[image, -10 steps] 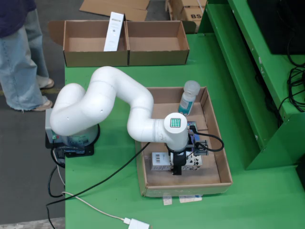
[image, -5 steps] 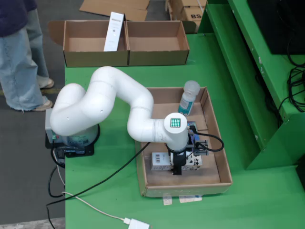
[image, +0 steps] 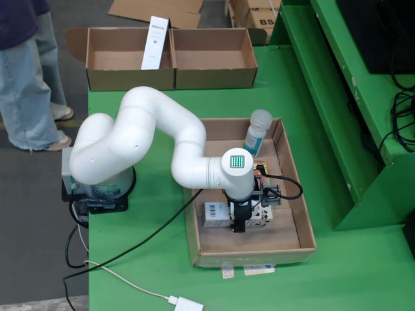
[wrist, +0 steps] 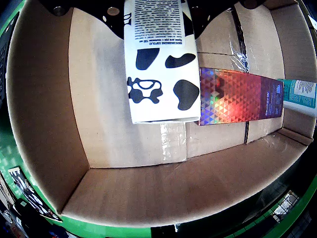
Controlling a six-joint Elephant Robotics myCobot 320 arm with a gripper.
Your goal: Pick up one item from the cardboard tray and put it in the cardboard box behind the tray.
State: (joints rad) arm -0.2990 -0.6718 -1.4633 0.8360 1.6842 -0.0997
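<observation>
My gripper is down inside the cardboard tray, shut on a white carton with black cow patches. In the wrist view the carton hangs from between the black fingers at the top edge, seemingly a little above the tray floor. A shiny red holographic box lies flat beside it. A bottle with a teal label stands in the tray's far corner, and its label shows at the right edge. Two open cardboard boxes stand behind the tray.
A tall white carton leans in the left rear box. A person in jeans stands off the table at the left. A raised green shelf runs along the right. Cables trail over the table's front left.
The arm has drawn back and up a little, and the cow-patch carton has shifted with the gripper, slightly left and up in the fixed view.
</observation>
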